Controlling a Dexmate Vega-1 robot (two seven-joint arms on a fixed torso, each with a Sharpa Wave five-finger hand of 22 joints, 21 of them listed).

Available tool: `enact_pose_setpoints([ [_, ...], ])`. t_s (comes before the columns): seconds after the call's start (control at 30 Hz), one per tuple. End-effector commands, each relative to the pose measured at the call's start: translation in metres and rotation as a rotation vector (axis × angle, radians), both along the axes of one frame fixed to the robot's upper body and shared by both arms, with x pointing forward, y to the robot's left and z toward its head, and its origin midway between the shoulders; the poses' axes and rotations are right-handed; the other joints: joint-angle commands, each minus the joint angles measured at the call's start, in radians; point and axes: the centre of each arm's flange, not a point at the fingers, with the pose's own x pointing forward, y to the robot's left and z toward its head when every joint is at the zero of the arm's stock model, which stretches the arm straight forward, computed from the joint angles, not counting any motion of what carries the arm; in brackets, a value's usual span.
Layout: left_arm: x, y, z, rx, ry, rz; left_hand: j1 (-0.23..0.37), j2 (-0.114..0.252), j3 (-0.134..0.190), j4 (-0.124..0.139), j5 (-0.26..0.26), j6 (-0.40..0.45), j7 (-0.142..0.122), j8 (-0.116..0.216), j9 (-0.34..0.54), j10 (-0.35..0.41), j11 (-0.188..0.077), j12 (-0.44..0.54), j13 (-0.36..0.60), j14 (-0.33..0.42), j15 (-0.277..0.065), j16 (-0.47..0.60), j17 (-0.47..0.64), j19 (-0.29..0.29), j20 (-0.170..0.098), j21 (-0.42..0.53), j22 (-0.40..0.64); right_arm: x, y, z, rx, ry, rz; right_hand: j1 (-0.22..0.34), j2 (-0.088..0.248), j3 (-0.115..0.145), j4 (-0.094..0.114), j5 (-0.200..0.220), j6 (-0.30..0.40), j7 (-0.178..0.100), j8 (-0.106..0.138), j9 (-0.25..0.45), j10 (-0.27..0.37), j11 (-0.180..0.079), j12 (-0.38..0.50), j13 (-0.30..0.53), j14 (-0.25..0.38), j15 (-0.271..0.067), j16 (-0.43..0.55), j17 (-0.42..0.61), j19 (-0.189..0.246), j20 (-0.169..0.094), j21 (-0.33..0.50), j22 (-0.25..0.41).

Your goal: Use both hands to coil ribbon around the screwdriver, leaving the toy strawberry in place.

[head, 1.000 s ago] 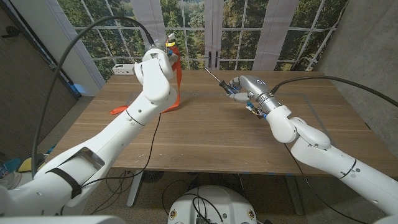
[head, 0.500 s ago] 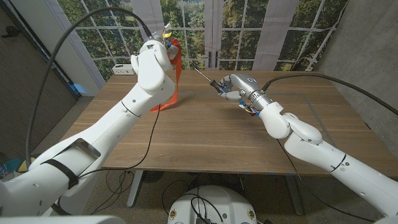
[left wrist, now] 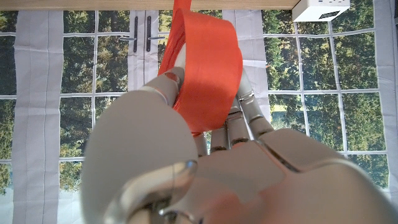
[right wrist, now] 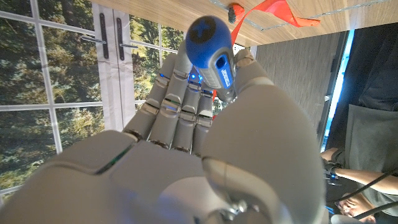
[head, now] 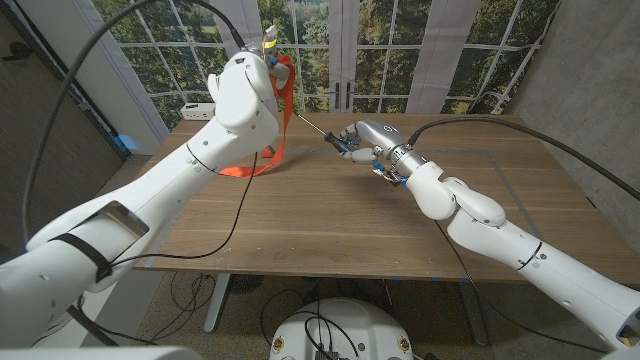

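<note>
**Ribbon lifted on the left, screwdriver shaft reaching toward it**

The left hand [head: 262, 75] is holding the orange ribbon [head: 283, 100] high over the far-left part of the wooden table [head: 340, 220], its fingers [left wrist: 245, 118] closing around a folded loop of it. From that grip the ribbon is hanging down and trailing its tail onto the tabletop at the left. The right hand [head: 362, 140] is clamping the blue handle of the screwdriver [head: 335, 143] just right of centre, with the thin metal shaft pointing left and away toward the hanging ribbon.

The ribbon looks light, soft and limp, so it is likely going to slacken or slide off the smooth, stiff shaft unless it is kept under tension; gripping it near the shaft should give better control than holding the loop end. The screwdriver is rigid and is best held by its handle, leaving the shaft free for wraps.

Whether the shaft tip is touching the ribbon is hard to make out. A small red shape [right wrist: 235, 12] on the table in the right wrist view is part of the orange ribbon. A person [right wrist: 367, 143] is partly cut off at that view's edge.
</note>
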Motion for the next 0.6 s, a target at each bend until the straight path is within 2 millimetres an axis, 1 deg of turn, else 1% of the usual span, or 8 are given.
enact_pose_setpoints([
  [0.03, -0.004, -0.002, 0.008, 0.002, 0.036, -0.026, 0.051, 0.053, 0.011, 0.007, 0.005, 0.32, -0.02, 0.006, 0.115, 0.295, -0.287, 0.186, 0.177, 0.224, -0.27, 0.032, 0.28, 0.003, 0.006, 0.005, 0.0, 0.007, 0.018, 0.002, -0.081, -0.015, 0.003, 0.124, 0.123, 0.012, 0.01, 0.01, 0.139, -0.135, 0.006, 0.003, 0.094, -0.087, 0.013, 0.132, 0.126, -0.18, -0.006, 0.005, -0.007, -0.009, 0.01, 0.002],
  [0.07, -0.004, -0.002, 0.008, 0.008, 0.045, -0.038, 0.051, 0.053, 0.011, 0.007, 0.005, 0.32, -0.02, 0.005, 0.116, 0.294, -0.287, 0.186, 0.178, 0.223, -0.27, 0.031, 0.28, 0.004, 0.007, 0.005, -0.001, 0.008, 0.018, 0.002, -0.084, -0.018, 0.005, 0.124, 0.122, 0.012, 0.01, 0.01, 0.14, -0.138, 0.006, 0.003, 0.092, -0.083, 0.012, 0.134, 0.126, -0.18, -0.006, 0.006, -0.008, -0.01, 0.011, 0.001],
  [0.1, -0.004, -0.002, 0.008, 0.008, 0.051, -0.044, 0.051, 0.053, 0.011, 0.007, 0.005, 0.32, -0.021, 0.005, 0.116, 0.294, -0.287, 0.186, 0.178, 0.223, -0.27, 0.031, 0.28, 0.004, 0.007, 0.005, -0.001, 0.01, 0.019, 0.003, -0.085, -0.018, 0.008, 0.124, 0.123, 0.012, 0.01, 0.011, 0.139, -0.138, 0.006, 0.004, 0.093, -0.087, 0.013, 0.135, 0.126, -0.18, -0.007, 0.007, -0.009, -0.009, 0.012, 0.001],
  [0.13, -0.004, -0.001, 0.007, -0.01, 0.058, -0.06, 0.051, 0.053, 0.011, 0.007, 0.005, 0.32, -0.019, 0.005, 0.116, 0.295, -0.283, 0.186, 0.178, 0.223, -0.271, 0.031, 0.281, 0.004, 0.007, 0.005, -0.002, 0.011, 0.02, 0.004, -0.084, -0.013, 0.02, 0.124, 0.123, 0.012, 0.01, 0.011, 0.14, -0.139, 0.006, 0.004, 0.092, -0.084, 0.012, 0.135, 0.126, -0.18, -0.007, 0.007, -0.009, -0.01, 0.013, 0.001],
  [0.3, -0.007, 0.0, 0.008, -0.012, 0.09, -0.084, 0.051, 0.053, 0.01, 0.006, 0.005, 0.321, -0.02, 0.003, 0.117, 0.296, -0.289, 0.185, 0.179, 0.226, -0.27, 0.032, 0.282, 0.003, 0.008, 0.007, -0.004, 0.016, 0.026, 0.009, -0.108, -0.029, 0.02, 0.124, 0.122, 0.012, 0.01, 0.011, 0.142, -0.14, 0.005, 0.003, 0.093, -0.086, 0.01, 0.134, 0.125, -0.179, -0.01, 0.009, -0.012, -0.01, 0.018, 0.0],
  [0.4, -0.009, 0.002, 0.008, -0.011, 0.089, -0.105, 0.052, 0.053, 0.009, 0.005, 0.006, 0.322, -0.015, 0.002, 0.117, 0.297, -0.284, 0.185, 0.18, 0.225, -0.269, 0.03, 0.28, 0.004, 0.007, 0.008, -0.006, 0.022, 0.027, 0.012, -0.117, -0.027, 0.012, 0.124, 0.121, 0.011, 0.009, 0.011, 0.142, -0.14, 0.005, 0.003, 0.093, -0.086, 0.009, 0.134, 0.125, -0.18, -0.011, 0.01, -0.013, -0.011, 0.022, 0.0],
  [0.5, -0.013, 0.004, 0.006, -0.04, 0.097, -0.158, 0.052, 0.053, 0.009, 0.004, 0.006, 0.323, -0.018, 0.001, 0.118, 0.298, -0.287, 0.183, 0.179, 0.227, -0.269, 0.029, 0.278, 0.004, 0.008, 0.009, -0.007, 0.025, 0.032, 0.016, -0.125, -0.038, 0.014, 0.125, 0.122, 0.012, 0.009, 0.012, 0.144, -0.139, 0.005, 0.003, 0.099, -0.087, 0.01, 0.134, 0.125, -0.18, -0.013, 0.01, -0.013, -0.011, 0.025, -0.001],
  [0.6, -0.014, 0.005, 0.006, -0.052, 0.12, -0.191, 0.053, 0.052, 0.008, 0.003, 0.007, 0.322, -0.016, 0.0, 0.119, 0.298, -0.285, 0.182, 0.179, 0.227, -0.269, 0.029, 0.278, 0.006, 0.008, 0.01, -0.009, 0.028, 0.035, 0.02, -0.129, -0.04, 0.018, 0.125, 0.121, 0.012, 0.009, 0.012, 0.144, -0.139, 0.004, 0.003, 0.101, -0.086, 0.011, 0.135, 0.126, -0.18, -0.014, 0.011, -0.015, -0.012, 0.027, -0.001],
])
